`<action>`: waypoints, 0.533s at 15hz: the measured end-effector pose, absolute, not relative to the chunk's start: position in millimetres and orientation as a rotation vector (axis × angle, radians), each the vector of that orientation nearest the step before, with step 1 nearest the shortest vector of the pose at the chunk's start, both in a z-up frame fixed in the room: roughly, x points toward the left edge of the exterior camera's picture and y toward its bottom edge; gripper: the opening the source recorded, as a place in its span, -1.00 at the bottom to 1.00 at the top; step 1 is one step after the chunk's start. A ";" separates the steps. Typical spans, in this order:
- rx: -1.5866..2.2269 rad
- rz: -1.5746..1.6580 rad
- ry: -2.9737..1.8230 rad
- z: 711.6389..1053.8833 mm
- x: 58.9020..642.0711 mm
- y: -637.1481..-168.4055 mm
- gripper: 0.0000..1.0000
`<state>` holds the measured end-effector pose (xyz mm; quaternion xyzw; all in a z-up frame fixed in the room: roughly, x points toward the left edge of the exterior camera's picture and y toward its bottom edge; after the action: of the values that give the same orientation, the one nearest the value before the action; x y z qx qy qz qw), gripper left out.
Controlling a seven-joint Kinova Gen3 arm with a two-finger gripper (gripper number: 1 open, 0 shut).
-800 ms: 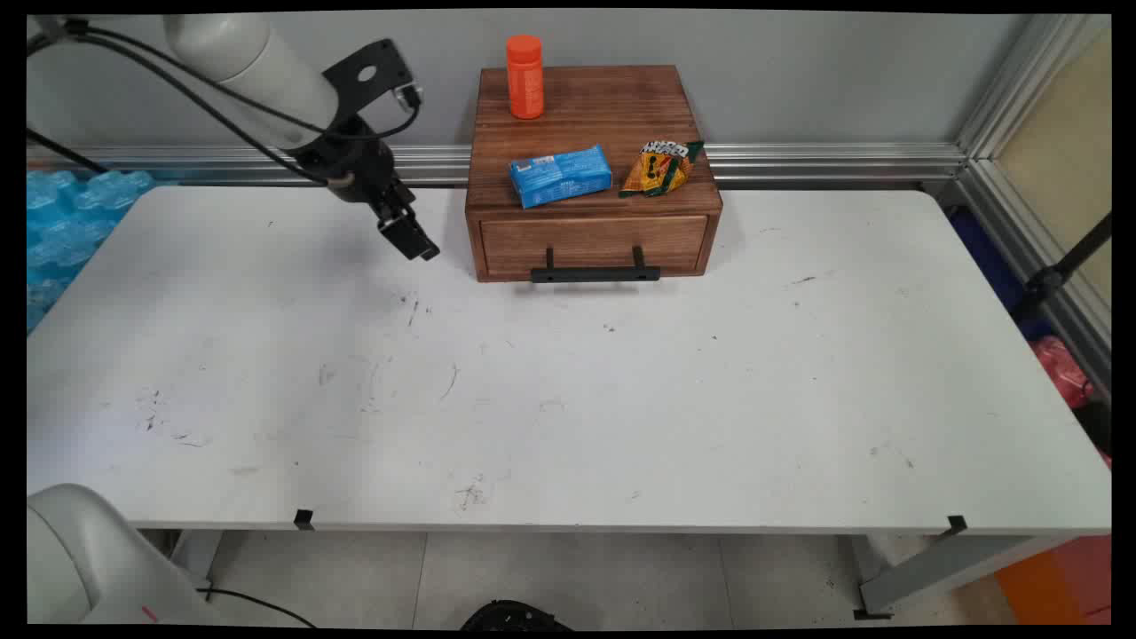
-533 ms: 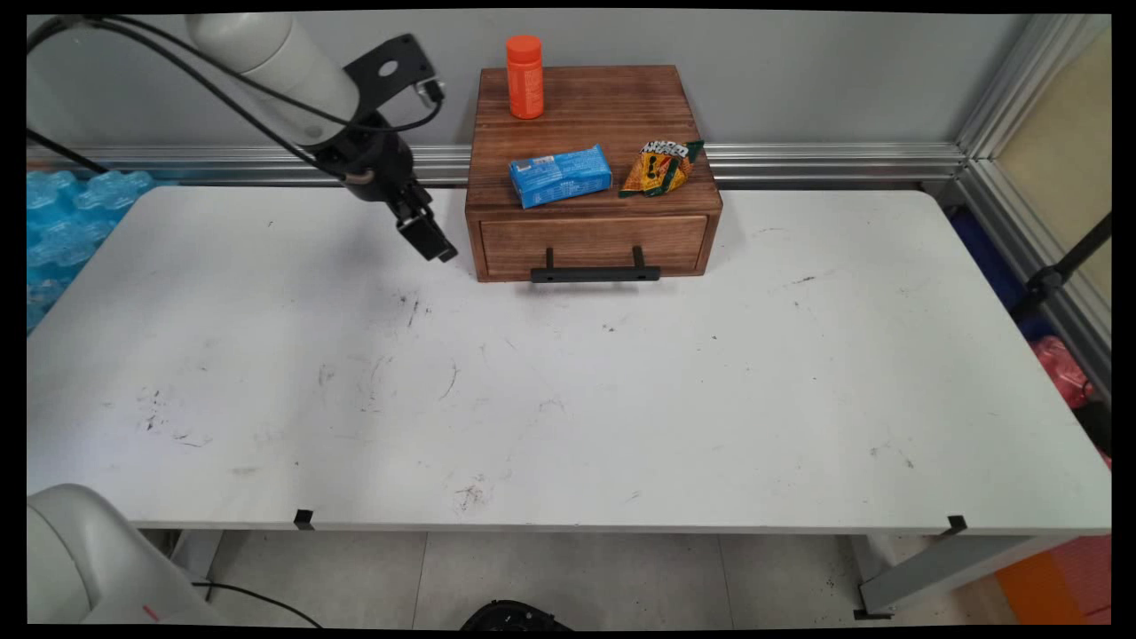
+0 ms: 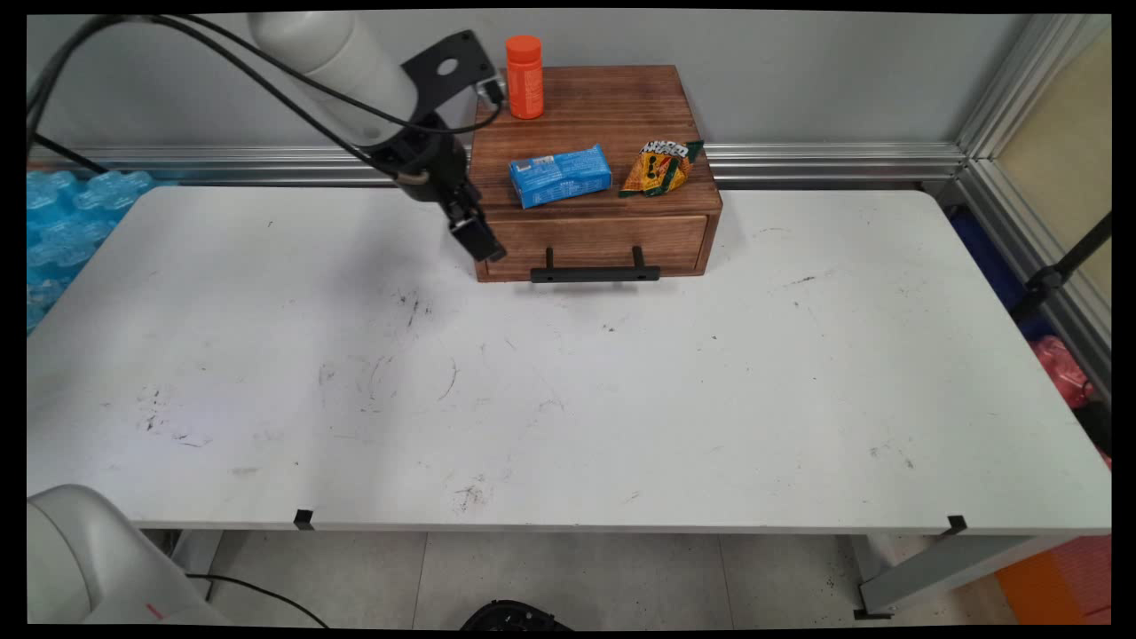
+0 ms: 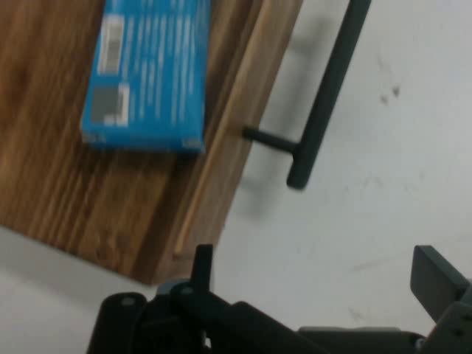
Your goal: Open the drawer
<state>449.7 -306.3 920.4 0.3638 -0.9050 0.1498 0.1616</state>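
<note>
My gripper hangs at the front left corner of a wooden drawer box, well above the table. In the hand view the gripper is open and empty, with the box's corner just ahead of its left finger. The drawer's black bar handle lies to the gripper's right and is also in the hand view. On the box top rest a blue packet, seen close in the hand view, an orange-green snack bag and an upright orange bottle.
The white table spreads in front of the box. Blue bubble wrap lies off the table's left edge. An aluminium rail runs along the wall behind. A red bag sits past the right edge.
The arm has swung right across the table's back, bringing the gripper from left of the box to its front left corner. Nothing on the box has moved.
</note>
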 end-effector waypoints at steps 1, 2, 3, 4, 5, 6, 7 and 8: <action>1.030 0.441 -2.581 919.6 445.3 -308.2 1.00; 1.024 0.454 -2.579 918.5 441.1 -309.9 1.00; 1.017 0.470 -2.576 916.2 435.8 -312.3 1.00; 1.014 0.482 -2.574 913.7 431.5 -314.1 1.00; 1.013 0.489 -2.572 911.4 428.0 -315.3 1.00; 1.013 0.494 -2.570 908.5 423.8 -316.5 1.00; 1.014 0.498 -2.567 905.3 418.9 -317.5 1.00; 1.015 0.498 -2.566 902.1 413.8 -317.9 1.00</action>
<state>413.8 -317.9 902.1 0.3569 -0.9021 0.1751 0.1680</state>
